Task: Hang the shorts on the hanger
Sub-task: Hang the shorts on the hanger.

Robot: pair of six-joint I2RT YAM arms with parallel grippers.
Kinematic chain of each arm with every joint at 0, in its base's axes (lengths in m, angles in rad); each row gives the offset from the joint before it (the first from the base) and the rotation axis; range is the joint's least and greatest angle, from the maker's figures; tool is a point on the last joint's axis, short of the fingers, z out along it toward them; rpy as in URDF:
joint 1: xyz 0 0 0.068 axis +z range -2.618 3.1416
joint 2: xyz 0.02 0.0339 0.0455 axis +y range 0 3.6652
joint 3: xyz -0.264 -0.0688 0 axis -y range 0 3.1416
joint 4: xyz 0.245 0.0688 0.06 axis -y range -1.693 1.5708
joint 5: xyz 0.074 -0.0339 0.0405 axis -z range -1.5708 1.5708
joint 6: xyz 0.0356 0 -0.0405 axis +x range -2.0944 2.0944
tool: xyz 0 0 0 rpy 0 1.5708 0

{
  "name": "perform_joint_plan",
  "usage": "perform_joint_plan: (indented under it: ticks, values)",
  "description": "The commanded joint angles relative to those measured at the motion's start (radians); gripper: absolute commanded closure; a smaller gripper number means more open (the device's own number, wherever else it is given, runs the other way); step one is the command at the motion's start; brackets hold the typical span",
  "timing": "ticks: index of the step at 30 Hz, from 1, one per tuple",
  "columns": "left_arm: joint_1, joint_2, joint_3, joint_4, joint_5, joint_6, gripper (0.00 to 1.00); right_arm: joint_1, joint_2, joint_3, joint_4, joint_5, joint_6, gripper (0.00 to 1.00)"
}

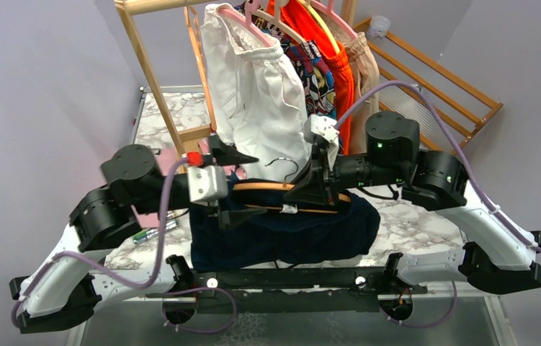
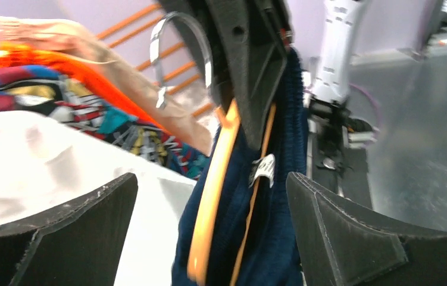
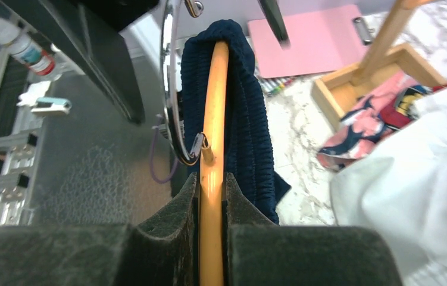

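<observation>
R tool (image 3: 212,190) pinched tight on hanger (image 3: 213,107), held horiz. above worktop (image 1: 173,108). Shorts (image 1: 282,234) stretched over its ends at the waist, hanging down. L tool (image 2: 211,185) wide apart, gripping nothing, fingers either side of hanger.

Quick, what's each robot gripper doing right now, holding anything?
Left gripper: open, gripping nothing.
Right gripper: closed on the hanger.

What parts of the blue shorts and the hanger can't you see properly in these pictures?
1. Top view: the right pincer covers the middle of the hanger and part of the shorts.
2. Left wrist view: the white label is too blurred to read; the shorts run off the bottom edge.
3. Right wrist view: the hanger runs off the bottom edge, inside the pincer.
</observation>
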State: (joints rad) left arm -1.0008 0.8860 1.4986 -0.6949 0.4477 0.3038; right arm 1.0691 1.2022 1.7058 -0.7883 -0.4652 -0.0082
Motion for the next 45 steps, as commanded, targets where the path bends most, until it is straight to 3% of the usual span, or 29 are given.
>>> perform_joint_plan:
  ticks: [1, 7, 14, 21, 30, 41, 45]
  values:
    - [0.000, -0.115, 0.014, 0.096, -0.297, -0.023, 0.01, 0.005, -0.019, 0.132, -0.018, 0.215, 0.001, 0.99]
    - [0.000, -0.298, -0.082, 0.206, -0.641, -0.053, 0.01, 0.005, 0.037, 0.285, -0.165, 0.469, 0.040, 0.99]
    - [0.000, -0.438, -0.198, 0.253, -0.833, -0.078, 0.01, 0.004, 0.137, 0.366, -0.215, 0.577, 0.073, 0.99]
    - [0.000, -0.376, -0.112, 0.230, -0.703, -0.055, 0.01, 0.004, 0.158, 0.342, -0.193, 0.448, 0.059, 0.99]
    - [0.000, -0.155, -0.087, 0.151, -0.237, -0.018, 0.01, 0.005, 0.158, 0.304, -0.186, 0.244, 0.047, 0.99]
    - [0.000, 0.004, -0.050, 0.136, -0.145, 0.085, 0.03, 0.004, 0.119, 0.250, -0.200, 0.165, 0.037, 0.99]
    - [0.001, 0.032, -0.046, 0.118, -0.150, 0.107, 0.17, 0.005, 0.108, 0.236, -0.182, 0.149, 0.036, 0.99]
